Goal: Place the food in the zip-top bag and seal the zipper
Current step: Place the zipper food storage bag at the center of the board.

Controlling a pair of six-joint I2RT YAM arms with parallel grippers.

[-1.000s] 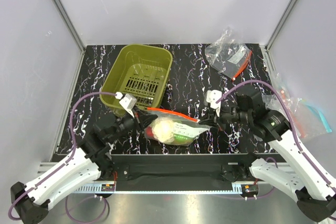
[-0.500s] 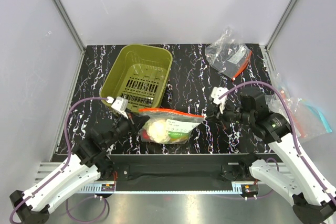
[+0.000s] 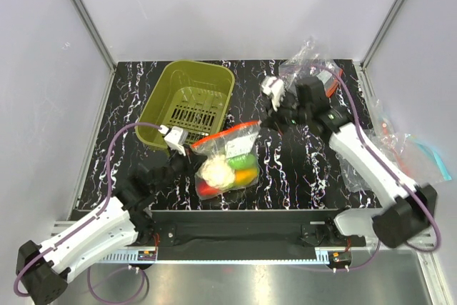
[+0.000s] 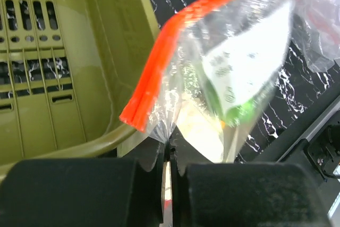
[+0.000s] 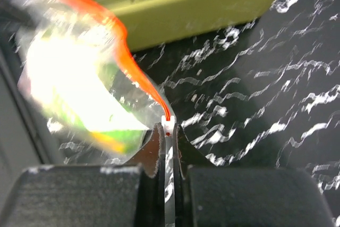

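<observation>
A clear zip-top bag (image 3: 227,161) is sitting near the middle of a black marbled table (image 3: 314,173), stretched between two robot arms. Its red zipper (image 3: 227,133) is running in a slanted line from about 8 o'clock to 2 o'clock. The left end effector (image 3: 189,152) is pinching together on the bag's corner just below the zipper's 8 o'clock end, and the left wrist view is showing the plastic caught between its dark fingers (image 4: 149,179). The right end effector (image 3: 263,122) is clamping the zipper's 2 o'clock tip. Inside the bag, a white cauliflower (image 3: 214,172), an orange piece (image 3: 247,175), a red tomato (image 3: 204,189) and a smooth green piece are bunching toward 6 o'clock, beside a white printed label (image 4: 241,73). Whether the zipper is pressed closed along its length cannot be told. An olive-green slotted basket (image 3: 187,98) is standing at 10 o'clock, just beside the bag. Crumpled clear bags (image 3: 307,71) are lying at 1 o'clock.
</observation>
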